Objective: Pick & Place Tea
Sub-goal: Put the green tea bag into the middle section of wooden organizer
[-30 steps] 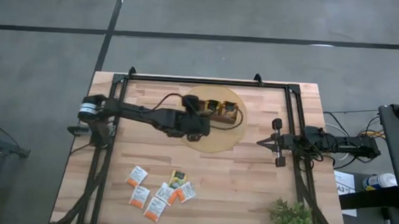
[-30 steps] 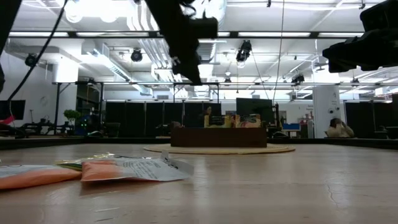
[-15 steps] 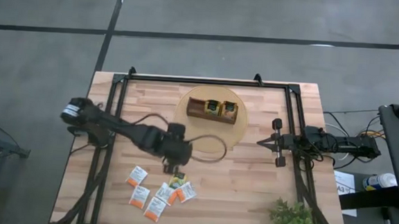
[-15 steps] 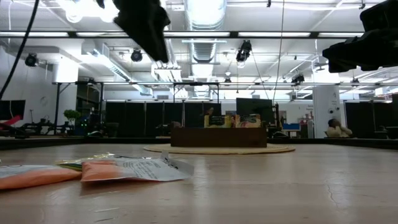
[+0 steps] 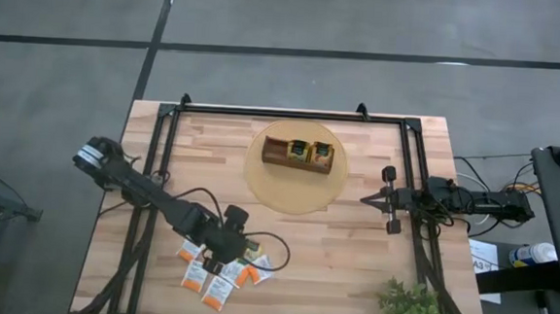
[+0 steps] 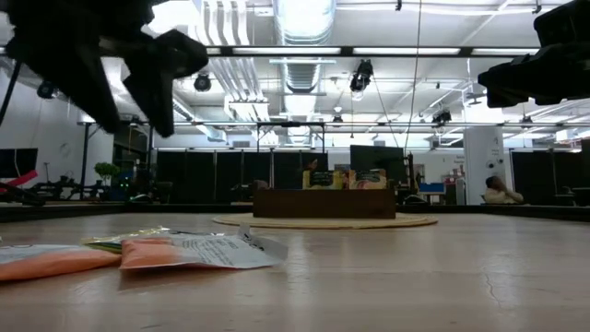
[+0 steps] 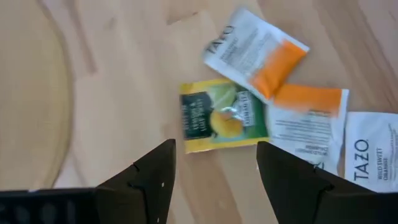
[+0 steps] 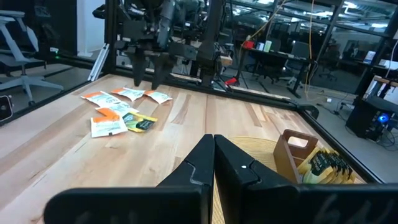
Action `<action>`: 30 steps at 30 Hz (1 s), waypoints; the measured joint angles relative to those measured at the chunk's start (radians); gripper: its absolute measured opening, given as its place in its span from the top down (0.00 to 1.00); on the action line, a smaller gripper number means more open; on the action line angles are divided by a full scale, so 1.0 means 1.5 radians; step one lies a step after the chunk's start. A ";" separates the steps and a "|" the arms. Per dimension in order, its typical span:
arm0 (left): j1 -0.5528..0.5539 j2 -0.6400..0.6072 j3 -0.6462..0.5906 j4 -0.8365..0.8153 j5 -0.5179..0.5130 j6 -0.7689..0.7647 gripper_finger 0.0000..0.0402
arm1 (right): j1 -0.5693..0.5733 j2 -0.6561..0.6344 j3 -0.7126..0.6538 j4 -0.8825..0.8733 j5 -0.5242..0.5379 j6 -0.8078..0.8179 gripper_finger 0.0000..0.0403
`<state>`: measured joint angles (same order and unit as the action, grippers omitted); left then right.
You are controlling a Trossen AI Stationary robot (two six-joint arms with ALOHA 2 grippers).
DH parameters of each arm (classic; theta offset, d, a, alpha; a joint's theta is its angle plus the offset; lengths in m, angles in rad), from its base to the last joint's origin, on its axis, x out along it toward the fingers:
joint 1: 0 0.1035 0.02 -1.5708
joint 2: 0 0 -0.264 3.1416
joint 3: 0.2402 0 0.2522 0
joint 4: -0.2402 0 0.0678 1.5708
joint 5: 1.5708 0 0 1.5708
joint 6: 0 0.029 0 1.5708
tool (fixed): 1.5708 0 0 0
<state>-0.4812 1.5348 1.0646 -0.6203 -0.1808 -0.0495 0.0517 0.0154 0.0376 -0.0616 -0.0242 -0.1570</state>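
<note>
Left wrist view: my left gripper (image 7: 214, 165), jaws wide and empty, hovers above the yellow-green packet (image 7: 222, 116), its long axis crossing the fingers.

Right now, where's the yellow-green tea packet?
In the high view, the yellow-green tea packet lies near the table's front-left, among white-and-orange packets, under the open left gripper.

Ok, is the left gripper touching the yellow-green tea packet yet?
Apart. In the left wrist view the left gripper hangs open above the yellow-green tea packet, bare table showing between fingertips and packet.
</note>
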 joint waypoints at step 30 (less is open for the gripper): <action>0.077 0.167 0.064 0.020 0.053 0.044 0.46 | 0.000 0.000 0.000 0.000 0.000 0.000 0.98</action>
<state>-0.3651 1.7847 1.1603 -0.5897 -0.1013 0.0162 0.0517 0.0154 0.0376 -0.0620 -0.0239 -0.1570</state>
